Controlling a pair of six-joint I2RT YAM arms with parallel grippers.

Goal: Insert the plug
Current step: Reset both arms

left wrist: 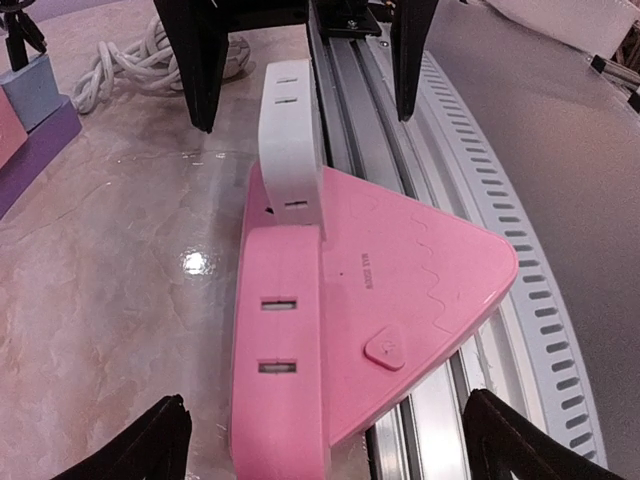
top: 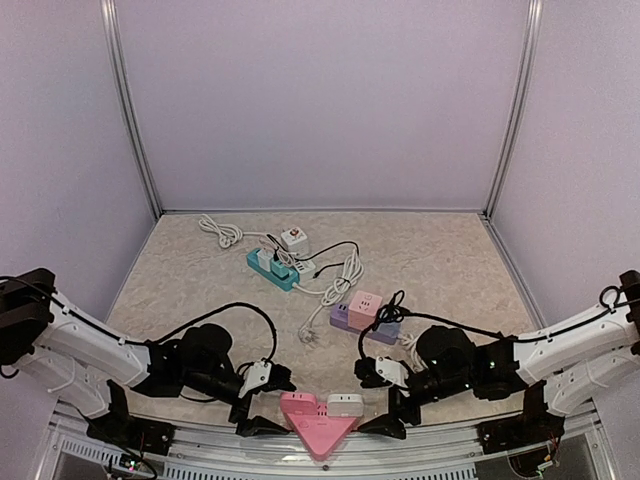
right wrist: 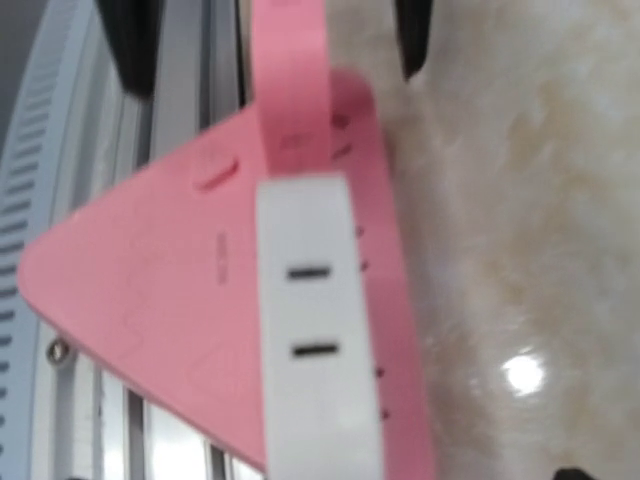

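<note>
Both sets of jaws stand wide apart here, left gripper [top: 270, 404] and right gripper [top: 378, 402] flanking the pink triangular plastic socket block [top: 316, 422] with nothing clamped. The socket block sits right at the middle of the table's [top: 450, 270] near edge, its tip hanging out over the grey metal rail [left wrist: 540, 300]. That's the danger: one brush from a finger and it pivots or slides off that edge. The white rectangular plug block [top: 345, 404] lies against the triangle's far side, toward its right corner, long axis running left-right along the near edge; the triangle points off the table. Whether the plug block is fully seated, I can't tell, and a half-seated block could pop loose
</note>
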